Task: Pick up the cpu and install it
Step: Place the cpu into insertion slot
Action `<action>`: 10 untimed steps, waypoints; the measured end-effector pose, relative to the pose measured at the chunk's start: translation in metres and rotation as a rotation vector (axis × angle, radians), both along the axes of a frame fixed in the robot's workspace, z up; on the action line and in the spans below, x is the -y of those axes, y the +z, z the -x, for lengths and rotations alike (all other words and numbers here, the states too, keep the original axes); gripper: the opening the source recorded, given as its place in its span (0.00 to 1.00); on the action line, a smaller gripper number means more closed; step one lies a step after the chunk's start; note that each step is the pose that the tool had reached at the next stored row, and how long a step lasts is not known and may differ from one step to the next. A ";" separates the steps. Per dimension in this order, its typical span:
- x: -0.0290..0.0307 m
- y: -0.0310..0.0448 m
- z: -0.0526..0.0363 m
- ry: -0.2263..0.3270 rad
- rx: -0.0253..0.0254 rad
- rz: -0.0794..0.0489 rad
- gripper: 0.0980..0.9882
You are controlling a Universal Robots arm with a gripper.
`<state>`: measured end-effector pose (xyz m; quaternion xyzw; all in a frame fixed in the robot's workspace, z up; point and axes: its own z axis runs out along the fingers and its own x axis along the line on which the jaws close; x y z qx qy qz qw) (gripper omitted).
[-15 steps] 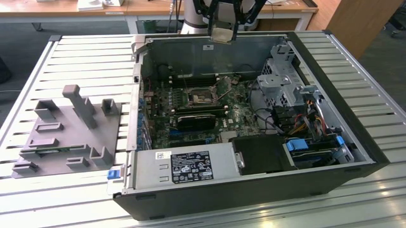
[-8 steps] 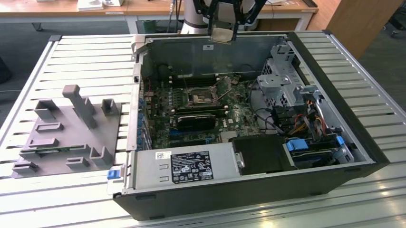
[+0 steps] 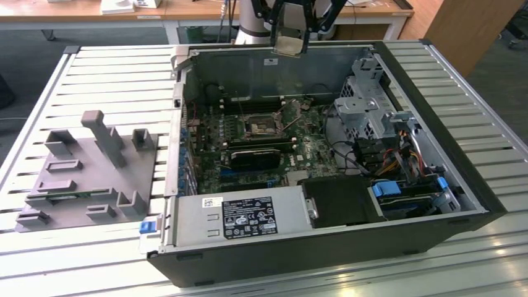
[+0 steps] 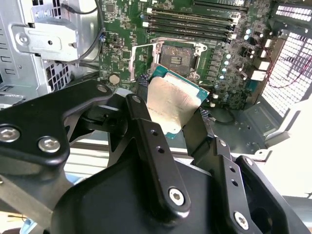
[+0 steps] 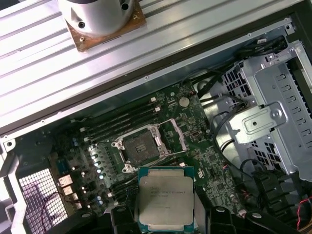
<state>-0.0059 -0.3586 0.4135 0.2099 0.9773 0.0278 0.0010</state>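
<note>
On the exterior view's left, a grey moulded holder with upright posts is laid on the slatted table, just beside an open computer case that takes up the middle and the exterior view's right. A silver power supply is set against the case's near wall, and behind it the green motherboard is laid flat with the socket near its centre. The socket is seen bare, and its cover seems to be swung aside, though this cannot be told for certain. Above the far wall of the case, well apart from the socket, the cpu is held in the air by the gripper. In the second wrist view the black fingers are seen clamped on opposite edges of the cpu, its silvery top plate tilted. In the first wrist view the cpu is seen hanging over the motherboard beside the socket. Further toward the exterior view's right, a metal drive cage is mounted, and then a bundle of coloured cables.
</note>
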 end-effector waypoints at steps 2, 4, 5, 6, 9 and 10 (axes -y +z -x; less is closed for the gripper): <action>0.0000 0.0000 0.0000 -0.006 0.0000 0.000 0.49; 0.0000 0.0000 0.0000 -0.014 0.0000 0.000 0.49; 0.0000 0.0000 0.0000 -0.018 0.0000 0.000 0.49; 0.0000 -0.0001 0.0001 -0.023 0.0000 0.000 0.49; 0.0000 -0.0001 0.0001 -0.039 0.0000 0.000 0.49; 0.0000 -0.0001 0.0001 -0.043 0.0000 0.000 0.49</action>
